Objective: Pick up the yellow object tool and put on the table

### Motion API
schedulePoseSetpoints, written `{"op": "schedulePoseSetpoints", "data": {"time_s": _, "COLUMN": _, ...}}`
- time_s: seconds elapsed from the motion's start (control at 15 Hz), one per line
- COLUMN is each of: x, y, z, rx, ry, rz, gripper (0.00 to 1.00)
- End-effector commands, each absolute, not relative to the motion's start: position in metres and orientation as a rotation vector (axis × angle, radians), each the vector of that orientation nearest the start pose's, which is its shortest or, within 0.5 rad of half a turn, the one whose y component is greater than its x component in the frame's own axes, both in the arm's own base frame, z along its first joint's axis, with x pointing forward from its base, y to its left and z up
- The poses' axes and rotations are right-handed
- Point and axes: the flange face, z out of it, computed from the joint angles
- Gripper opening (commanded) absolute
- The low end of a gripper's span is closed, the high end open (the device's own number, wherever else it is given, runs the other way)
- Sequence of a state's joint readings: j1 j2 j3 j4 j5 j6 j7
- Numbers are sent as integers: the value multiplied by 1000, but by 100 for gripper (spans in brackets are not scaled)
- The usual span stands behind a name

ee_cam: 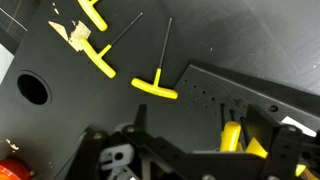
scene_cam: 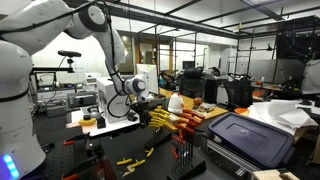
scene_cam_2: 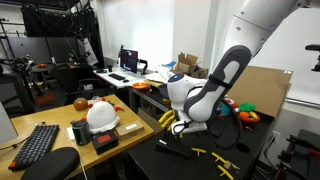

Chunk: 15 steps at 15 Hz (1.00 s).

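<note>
Beside the black perforated metal rack (ee_cam: 235, 95), the Robotiq gripper (scene_cam: 142, 108) hovers over a yellow-handled tool (ee_cam: 230, 135), apparently slotted there for storage. Jaws open. Similar yellow T-handle keys (ee_cam: 155, 88) lie on the black bench (ee_cam: 70, 125).

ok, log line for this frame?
gripper: at tool rack, jaws open | yellow T-handle keys: lying loose on table | pick: not confirmed

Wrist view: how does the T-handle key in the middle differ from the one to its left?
The middle key lies beside the perforated plate; the left key lies by the torn tape. The middle key's handle runs nearly level, the left key's slants steeply. The middle key's shaft points almost straight up, the left key's leans right. Both have yellow handles, dark shafts, and lie flat on the table.
</note>
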<state>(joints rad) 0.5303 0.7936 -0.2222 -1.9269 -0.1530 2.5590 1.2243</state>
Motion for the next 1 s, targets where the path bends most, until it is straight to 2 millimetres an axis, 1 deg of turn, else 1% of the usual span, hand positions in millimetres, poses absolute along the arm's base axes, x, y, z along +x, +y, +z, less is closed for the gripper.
{"op": "schedulePoseSetpoints", "data": {"time_s": 0.0, "x": 568, "y": 175, "z": 73, "rx": -3199, "ry": 1237, "rz": -78, "gripper": 100}}
{"op": "schedulePoseSetpoints", "data": {"time_s": 0.27, "x": 570, "y": 171, "z": 71, "rx": -3197, "ry": 1243, "rz": -82, "gripper": 100}}
{"op": "schedulePoseSetpoints", "data": {"time_s": 0.93, "x": 569, "y": 170, "z": 68, "rx": -3190, "ry": 1236, "rz": -84, "gripper": 100}}
